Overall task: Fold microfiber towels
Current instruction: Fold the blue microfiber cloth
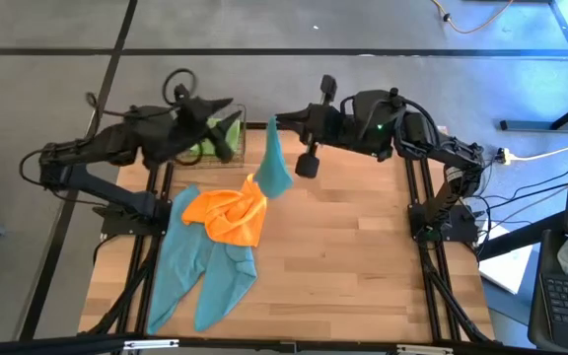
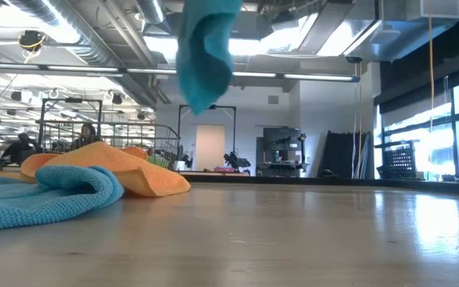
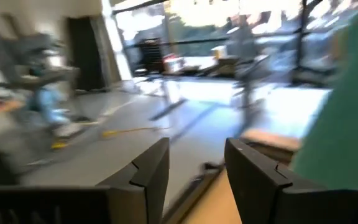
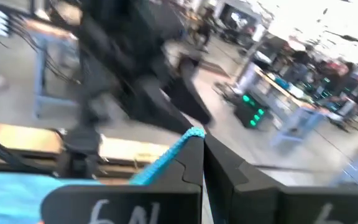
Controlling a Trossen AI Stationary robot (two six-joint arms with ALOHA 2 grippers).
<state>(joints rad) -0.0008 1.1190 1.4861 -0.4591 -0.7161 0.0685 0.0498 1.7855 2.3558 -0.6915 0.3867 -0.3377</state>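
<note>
Seen from above, left of centre: left gripper (image 1: 227, 106) raised over the table's upper-left corner, above a wire basket (image 1: 233, 133) with a lime green towel (image 1: 215, 141) inside. Fingers (image 3: 145, 177) parted with a clear gap in the left wrist view, nothing between them.

Lower left of the overhead frame: two teal towels (image 1: 200, 271) spread flat on the wooden table (image 1: 363, 256), long axes running from mid-left down toward the bottom edge, fanned slightly apart at the lower ends. On top of their upper ends, a crumpled orange towel (image 1: 230, 215), bunched with no clear direction.

Centre of the overhead frame: a third teal towel (image 1: 274, 163) hanging from the right gripper (image 1: 274, 123), long axis vertical, lower end down near the orange heap. Upper right: right arm reaching in toward the centre.

Right wrist view only: fingers (image 4: 191, 168) pressed together on a thin teal edge (image 4: 166, 158), pinched at a corner.

Low view only: hanging towel (image 2: 205, 48) dangling from the top edge at upper left of centre, clear of the tabletop, its tip not touching the orange towel (image 2: 110, 167) below. Teal fold (image 2: 54, 195) at lower left lying in front of the orange one.
</note>
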